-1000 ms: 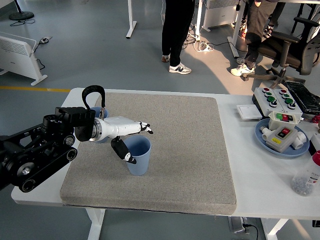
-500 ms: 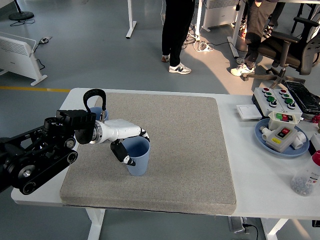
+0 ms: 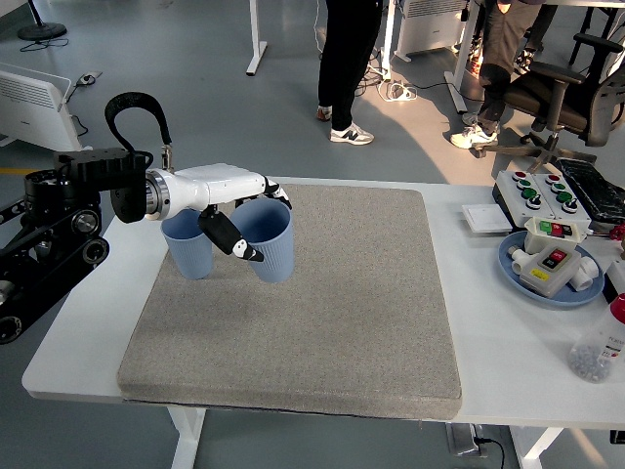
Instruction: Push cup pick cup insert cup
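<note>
The left arm reaches in level from the left edge, wrist straight, above the grey mat (image 3: 322, 313) on the white bench (image 3: 508, 342). The left hand (image 3: 237, 217) has its fingers curled round the rim of a blue cup (image 3: 269, 244), thumb down its near side, holding it above the mat. Just beside it to the left stands a second blue cup (image 3: 187, 249).

A robotics lab or workshop: a white table (image 3: 508, 293) with a grey mat (image 3: 322, 313) and button boxes (image 3: 547, 191), bare grey floor (image 3: 195, 98), desks, an office chair (image 3: 571, 93), and people standing (image 3: 347, 59).
</note>
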